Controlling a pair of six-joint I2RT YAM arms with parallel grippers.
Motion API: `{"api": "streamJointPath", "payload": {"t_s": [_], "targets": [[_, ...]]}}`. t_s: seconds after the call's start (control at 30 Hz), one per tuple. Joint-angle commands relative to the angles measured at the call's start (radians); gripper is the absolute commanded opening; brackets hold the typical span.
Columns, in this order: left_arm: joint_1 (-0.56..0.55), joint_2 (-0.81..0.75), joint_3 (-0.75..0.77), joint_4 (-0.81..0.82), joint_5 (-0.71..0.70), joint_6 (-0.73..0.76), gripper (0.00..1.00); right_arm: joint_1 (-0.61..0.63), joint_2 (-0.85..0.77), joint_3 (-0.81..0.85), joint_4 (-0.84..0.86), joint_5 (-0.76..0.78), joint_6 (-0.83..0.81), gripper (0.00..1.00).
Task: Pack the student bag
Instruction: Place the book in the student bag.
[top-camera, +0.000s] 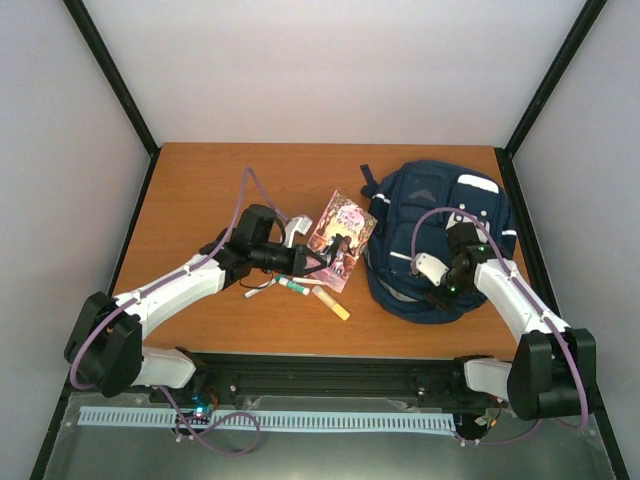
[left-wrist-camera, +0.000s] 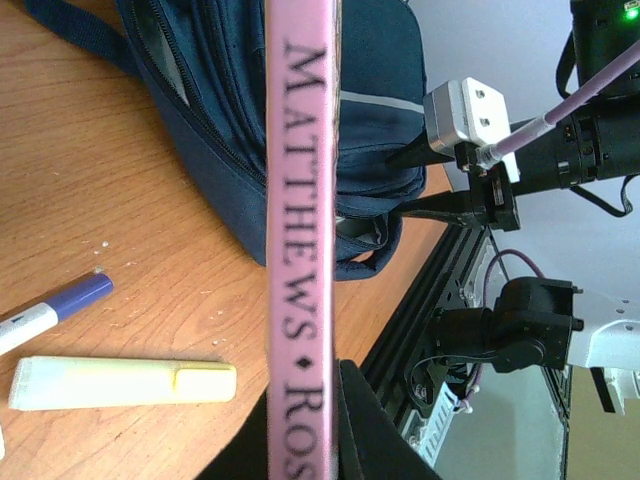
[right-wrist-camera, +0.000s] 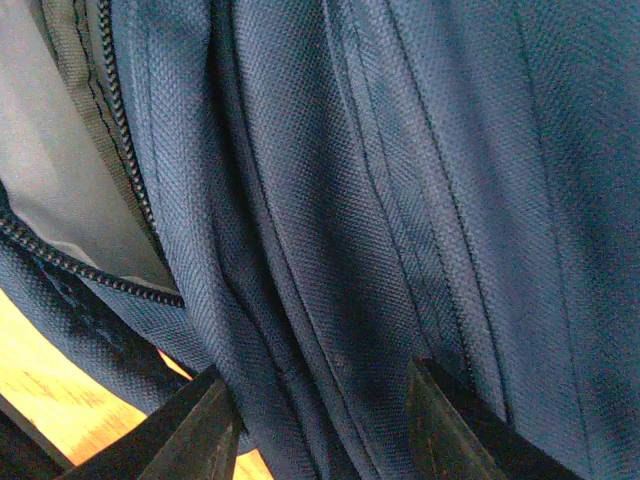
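pink book (left-wrist-camera: 300, 250) spine filled the centre of the left wrist view, running from top to bottom of the frame, with dark lettering along it. left gripper (top-camera: 330, 262) was closed on this book, and two dark fingers (left-wrist-camera: 370, 430) showed at the lower edge of the frame, against the spine. in the top view the book stood tilted at centre frame, its lower edge at the jaws.

right gripper (right-wrist-camera: 318, 378) sat on the student bag (top-camera: 420, 190). its two fingers (right-wrist-camera: 200, 430) stood partway apart at the bottom of the right wrist view, with folds of navy fabric between them and both fingers touching the fabric. whether the fold was clamped could not be told.

student bag lay flat on the right half of the table (top-camera: 200, 190), front face up, white patches uppermost. its long axis ran from the upper to the lower part of the top view. which end was the top could not be told. an open zip with pale grey lining showed at the left of the right wrist view.

relative to the left jaws, the bag lay to the right, just beside the book's right edge. relative to the right jaws, the bag lay directly under and between them, at its lower edge in the top view.

yellow highlighter (left-wrist-camera: 120, 383) and blue-capped marker (left-wrist-camera: 60, 305) lay on the table at the lower left of the left wrist view, apart from the bag.
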Motion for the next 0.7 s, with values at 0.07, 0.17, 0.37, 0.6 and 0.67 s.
{"api": "streamJointPath", "payload": {"t_s": [0.07,0.17,0.37,0.6,0.67], "targets": [[-0.008,-0.038,-0.010,0.050,0.015,-0.012,0.01,0.025,0.032,-0.012,0.072,0.029,0.019,0.41],[-0.008,-0.039,-0.020,0.064,0.020,-0.023,0.01,0.030,0.026,0.008,0.062,0.025,0.025,0.22],[-0.008,-0.038,-0.019,0.080,0.031,-0.047,0.01,0.029,-0.028,0.135,0.012,0.019,0.061,0.03],[-0.011,-0.014,-0.013,0.107,0.095,-0.072,0.01,0.030,-0.053,0.369,0.016,0.093,0.112,0.03],[-0.026,-0.005,-0.011,0.108,0.117,-0.069,0.01,0.029,-0.053,0.430,0.033,0.109,0.134,0.03]]}}
